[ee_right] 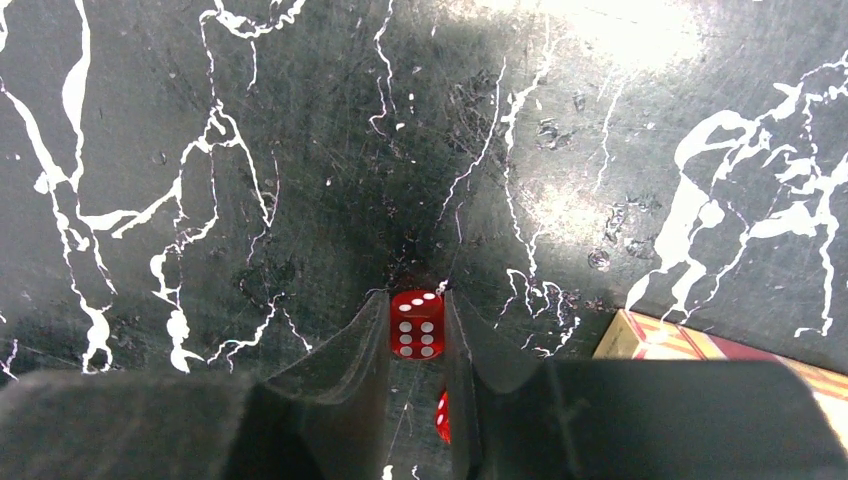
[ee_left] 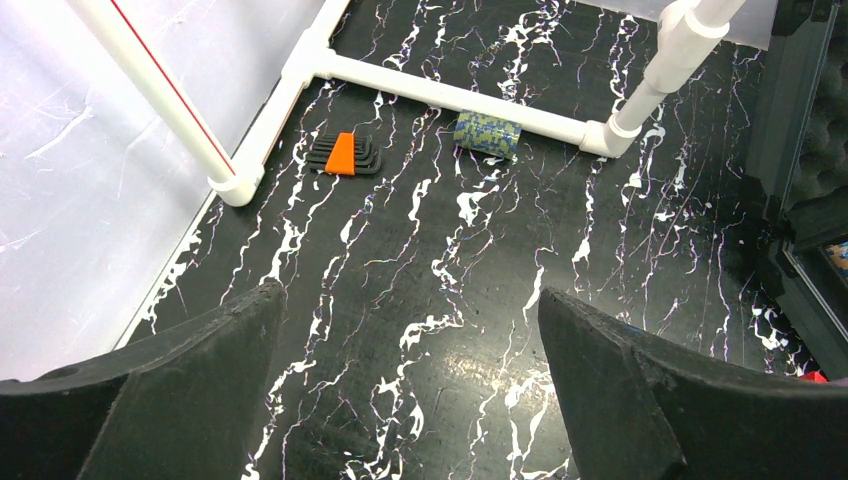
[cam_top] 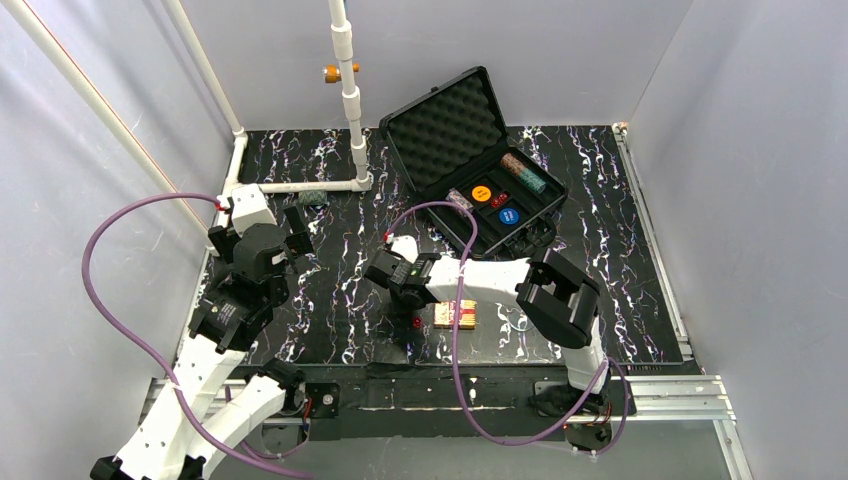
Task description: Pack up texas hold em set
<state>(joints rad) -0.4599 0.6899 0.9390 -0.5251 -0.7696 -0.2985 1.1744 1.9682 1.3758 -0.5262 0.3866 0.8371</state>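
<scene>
Black white-veined marble tabletop [ee_right: 250, 150], and the right gripper [ee_right: 416, 300] pinches a small red white-spotted die [ee_right: 417, 328] between narrowed fingertips; the left gripper [ee_left: 408, 300] hovers, jaws spread wide.

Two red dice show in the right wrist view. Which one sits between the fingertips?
The die showing six, flanked closely by both fingertips of the right gripper. The other die lies further back between the fingers, mostly hidden.

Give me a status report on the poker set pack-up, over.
Left end effector open, holding nothing. Right end effector closed on red die. Second die and card box loose close by; case open.
</scene>
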